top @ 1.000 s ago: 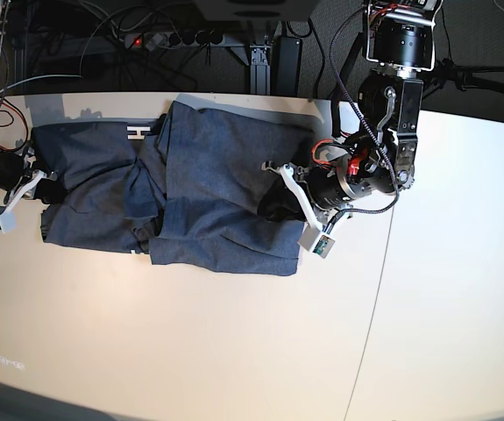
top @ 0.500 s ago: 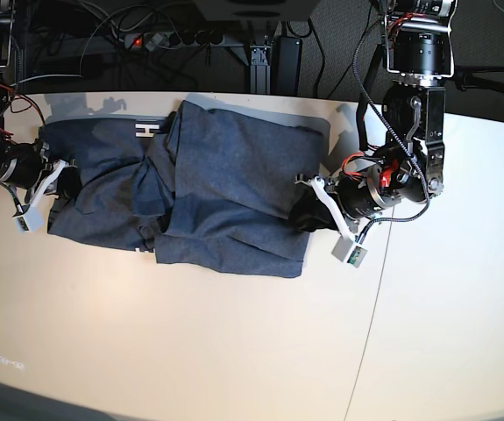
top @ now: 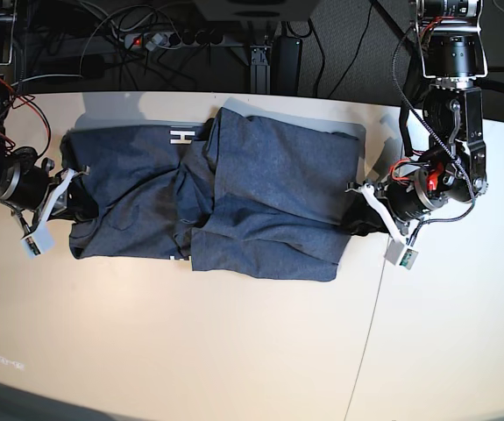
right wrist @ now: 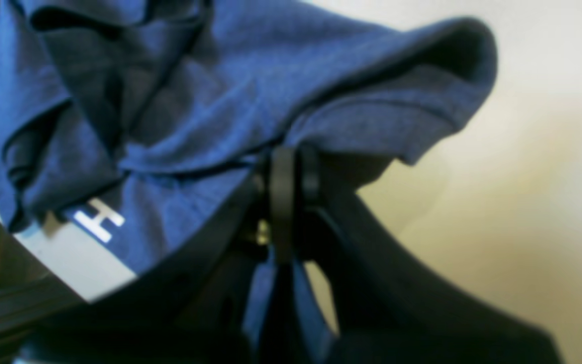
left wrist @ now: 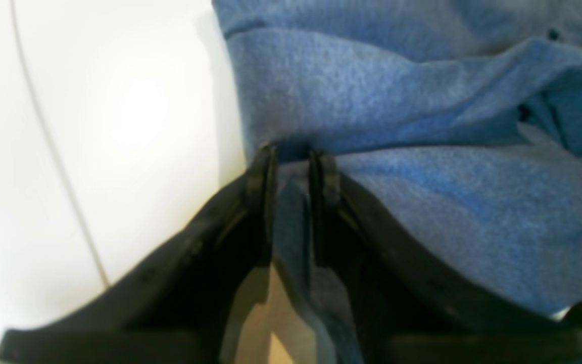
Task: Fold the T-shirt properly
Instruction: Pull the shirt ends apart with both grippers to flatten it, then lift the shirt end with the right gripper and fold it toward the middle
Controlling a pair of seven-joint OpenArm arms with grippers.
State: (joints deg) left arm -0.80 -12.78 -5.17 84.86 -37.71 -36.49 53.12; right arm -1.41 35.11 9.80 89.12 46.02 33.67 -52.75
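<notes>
- Spread across the upper middle of the table (top: 234, 351): the T-shirt (top: 269, 189), blue-grey, lying crosswise, rumpled, with one half folded over the other so that a thick ridge of cloth runs from 12 to 6 o'clock near its middle.
- At the shirt's 12 o'clock edge, just left of the ridge: white lettering (top: 182, 136), one block "H" readable, the rest hidden under the fold.
- At 3 o'clock of the shirt: the left gripper (top: 354, 209), clamped on the cloth's edge, arm and black cabling rising toward 12 o'clock.
- Seen from the left wrist: two black fingers (left wrist: 263, 177) pressed close with a strip of blue fabric (left wrist: 422, 101) pinched between them; more cloth bunched in folds toward 2 o'clock; bare pale table (left wrist: 94, 126) toward 9 o'clock, crossed by a thin seam line (left wrist: 53, 151).
- At 9 o'clock of the shirt: the right gripper (top: 74, 195), closed on the opposite edge, white finger mount slanting toward 7 o'clock.
- Seen from the right wrist: black fingers (right wrist: 282, 192) squeezed together on a fold of darker blue cloth (right wrist: 220, 101), a hemmed flap arching over them toward 2 o'clock; the white "H" (right wrist: 98, 220) at 8 o'clock; the table edge just beneath it.
- Along the far side at 12 o'clock, off the table: a power strip (top: 168, 39) and tangled cables (top: 102, 35).
- Down the table at 5 o'clock: a seam (top: 367, 333) between two tabletop panels.
</notes>
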